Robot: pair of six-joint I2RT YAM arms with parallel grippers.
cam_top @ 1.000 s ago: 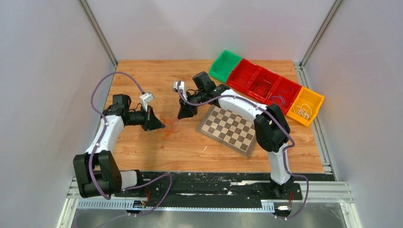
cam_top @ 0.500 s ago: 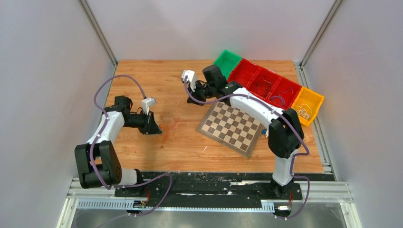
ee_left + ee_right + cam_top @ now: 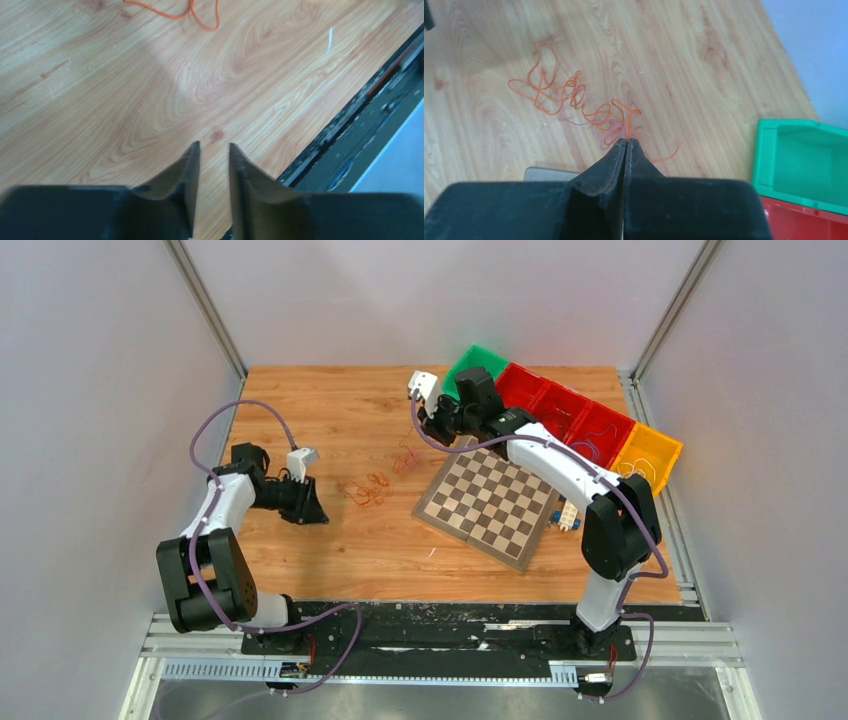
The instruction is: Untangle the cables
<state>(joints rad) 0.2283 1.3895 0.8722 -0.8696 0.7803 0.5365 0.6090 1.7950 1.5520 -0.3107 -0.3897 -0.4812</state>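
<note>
1. The right gripper [image 3: 626,141] is seen from its wrist camera with the fingers pressed flat together, no gap left; an orange strand runs straight up to the tips and appears to be pinched there, though the contact point is hidden by the fingers themselves.
2. The cables [image 3: 594,116] are laid on the wooden table [image 3: 330,410] as a thin orange-red string of loops, drawn out from the right fingertips toward the table's middle; a few fainter purplish strands are mixed in; single wires cannot be told apart.
3. In the top view the cables are found between the two arms, just off the left corner of the chessboard [image 3: 490,505]; whether they touch the board cannot be told.
4. The left gripper [image 3: 212,147] is held low over bare wood, its fingers parted by a narrow slot; nothing is seen between them; only a short orange loop is caught at the top edge of that view, the rest cut off.
5. The black rail [image 3: 370,115] at the table's near edge is blurred in the left wrist view.
6. A green bin [image 3: 769,150] is cropped at the right wrist view's edge; in the top view red bins [image 3: 520,390] and a yellow bin [image 3: 672,452] follow in a row; their contents are too small to identify.
7. A small white-and-blue item [image 3: 567,515] beside the chessboard is partly hidden by the right arm.
</note>
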